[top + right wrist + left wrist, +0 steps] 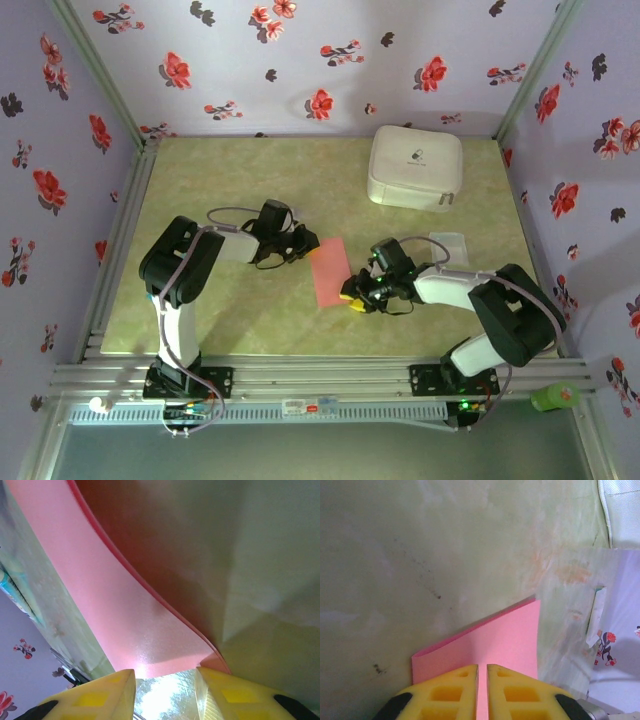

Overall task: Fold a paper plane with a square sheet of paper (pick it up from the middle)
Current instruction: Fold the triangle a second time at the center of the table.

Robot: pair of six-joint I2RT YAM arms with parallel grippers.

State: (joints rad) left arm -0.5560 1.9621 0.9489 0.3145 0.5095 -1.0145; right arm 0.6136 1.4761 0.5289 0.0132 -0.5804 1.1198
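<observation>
The square sheet of paper (328, 272) is salmon-red and lies folded over into a long double strip on the table, slanting from upper left to lower right. My left gripper (305, 245) is at its upper end. In the left wrist view the yellow fingers (455, 690) are shut on the paper (505, 635), with pink showing in the thin slit of the left gripper (482, 666). My right gripper (352, 293) is at the strip's lower end. It stands open (165, 672), and the paper's (115, 610) end edge lies just ahead of its fingertips. A paper plane is out of view.
A white rounded-square case (415, 165) stands at the back right, its corner (620, 510) also in the left wrist view. A small clear plastic piece (450, 243) lies just behind the right arm. Floral walls enclose the table on three sides.
</observation>
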